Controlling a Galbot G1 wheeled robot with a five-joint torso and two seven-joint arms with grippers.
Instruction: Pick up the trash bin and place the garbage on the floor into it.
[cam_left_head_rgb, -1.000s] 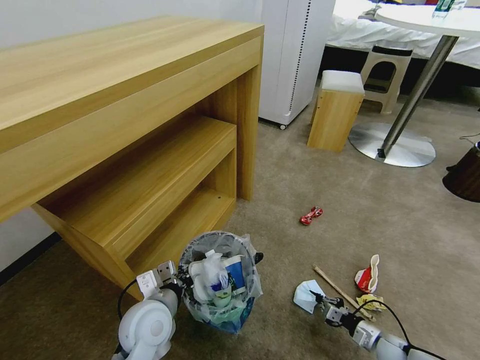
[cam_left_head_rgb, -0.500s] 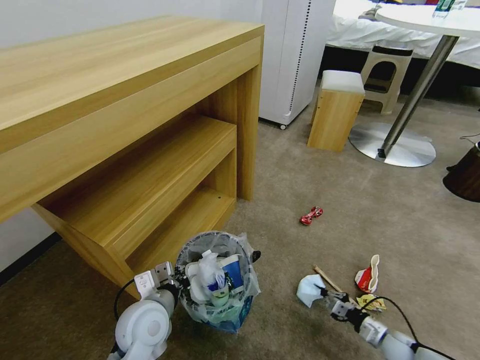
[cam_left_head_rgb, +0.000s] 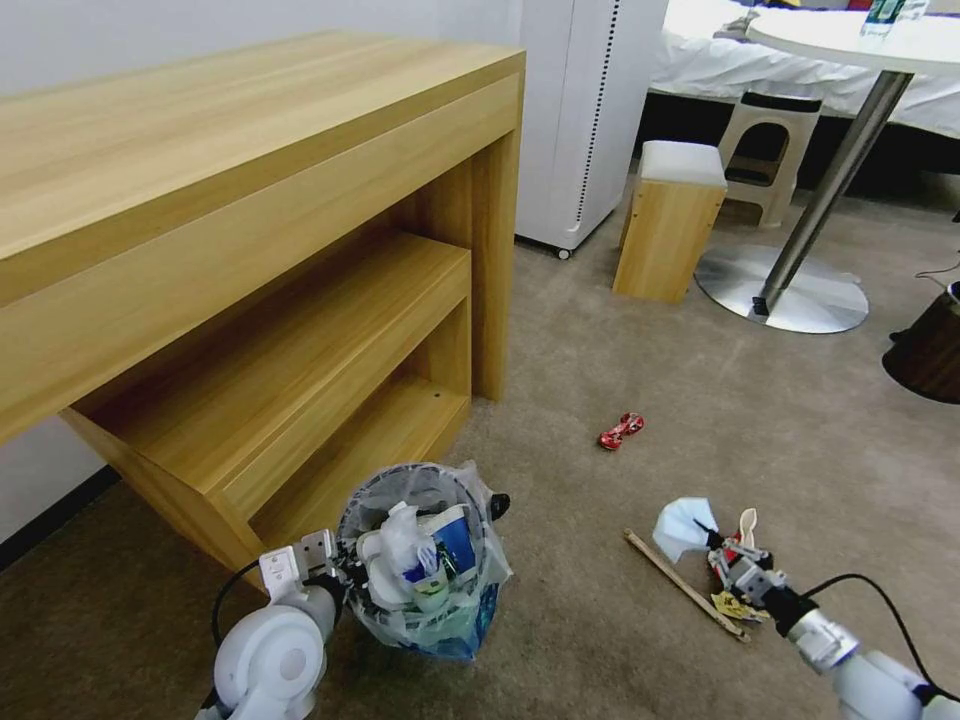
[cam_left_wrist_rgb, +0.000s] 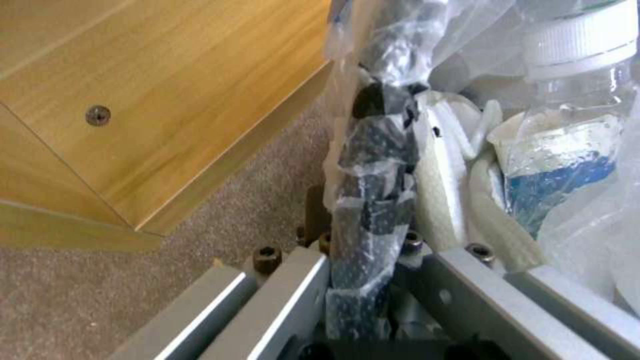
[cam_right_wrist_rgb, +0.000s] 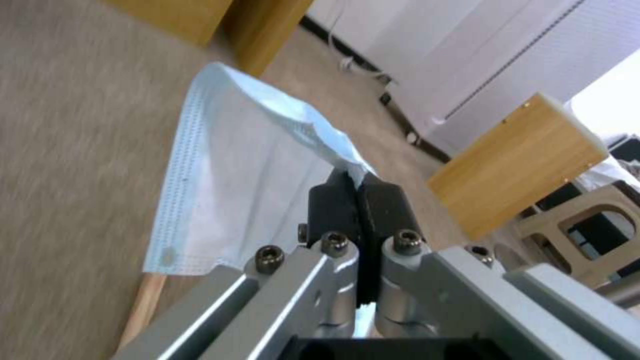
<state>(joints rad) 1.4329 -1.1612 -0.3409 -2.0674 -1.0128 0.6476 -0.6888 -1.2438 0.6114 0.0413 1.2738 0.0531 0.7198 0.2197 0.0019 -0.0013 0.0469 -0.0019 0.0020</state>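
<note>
The trash bin (cam_left_head_rgb: 425, 570), a dark wire bin lined with a clear bag and packed with cups and bottles, hangs tilted at the lower left beside the desk. My left gripper (cam_left_head_rgb: 342, 580) is shut on its rim (cam_left_wrist_rgb: 377, 165), the fingers clamping wire and bag (cam_left_wrist_rgb: 363, 250). My right gripper (cam_left_head_rgb: 712, 540) is shut on a pale blue face mask (cam_left_head_rgb: 682, 528), held well above the floor (cam_left_head_rgb: 820, 430); the black pads pinch its edge (cam_right_wrist_rgb: 360, 187), and the mask (cam_right_wrist_rgb: 227, 200) hangs down. A wooden stick (cam_left_head_rgb: 685, 585), a red cup (cam_left_head_rgb: 745, 528), a yellow wrapper (cam_left_head_rgb: 728, 605) and a red wrapper (cam_left_head_rgb: 622, 431) lie on the carpet.
A large wooden desk (cam_left_head_rgb: 250, 250) with a low shelf stands close on the left. Farther back are a white cabinet (cam_left_head_rgb: 585, 110), a wooden stool (cam_left_head_rgb: 668, 220) and a round table's metal base (cam_left_head_rgb: 795, 295). A brown bin (cam_left_head_rgb: 925, 350) sits at the right edge.
My right gripper has lifted the mask off the carpet and carried it to the right, over the red cup. The bin in my left gripper has shifted slightly left.
</note>
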